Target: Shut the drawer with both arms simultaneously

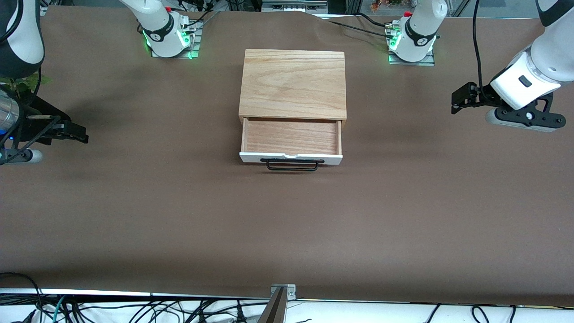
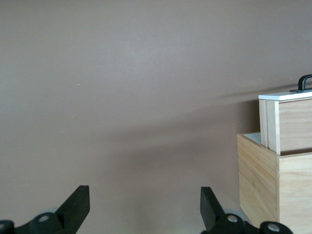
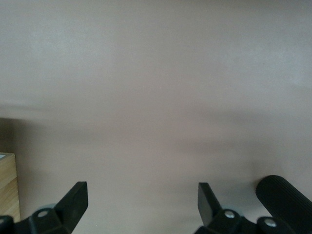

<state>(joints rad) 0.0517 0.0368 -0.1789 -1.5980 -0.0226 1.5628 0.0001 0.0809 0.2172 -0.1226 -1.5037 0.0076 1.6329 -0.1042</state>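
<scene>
The drawer (image 1: 291, 137) stands pulled out of the light-oak box (image 1: 293, 83) at the table's middle. Its white front panel (image 1: 290, 157) and black wire handle (image 1: 292, 165) face the front camera, and its wood interior is empty. My left gripper (image 1: 458, 99) hangs open and empty over the table at the left arm's end, well apart from the box. My right gripper (image 1: 78, 133) hangs open and empty over the table at the right arm's end. In the left wrist view the open gripper (image 2: 145, 201) is over bare table, with the drawer (image 2: 287, 122) and box (image 2: 273, 183) at the edge.
The brown table cover (image 1: 287, 224) spreads round the box. The arm bases (image 1: 169, 36) (image 1: 412, 42) with green lights stand at the table's edge farthest from the front camera. Cables (image 1: 134, 309) lie below the table's near edge. A box corner (image 3: 9, 185) shows in the right wrist view.
</scene>
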